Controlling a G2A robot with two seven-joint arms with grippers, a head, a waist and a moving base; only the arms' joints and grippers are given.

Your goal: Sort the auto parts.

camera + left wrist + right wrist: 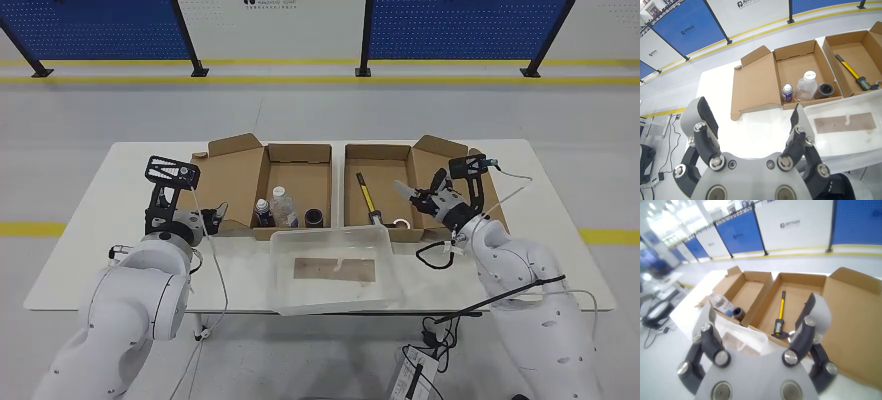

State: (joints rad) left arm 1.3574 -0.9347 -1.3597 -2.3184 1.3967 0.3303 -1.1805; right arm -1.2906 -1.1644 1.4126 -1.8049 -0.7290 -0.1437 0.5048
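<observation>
You've got a blue spray can (787,92), clear bottle (806,86) and black cylinder (824,91) side by side against the near wall of the left box (797,60) — the yellow caliper (851,71) lies flat in the right box (848,48).

Cardboard boxes (795,56): two
Plastic tray (838,145): one
Bottle (806,86): one
Spray can (787,92): one
Black tube (824,91): one
Caliper (853,73): one
Metal ring (790,335): one — partly hidden

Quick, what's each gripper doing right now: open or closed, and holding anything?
Left gripper: open, holding nothing.
Right gripper: open, holding nothing.
</observation>
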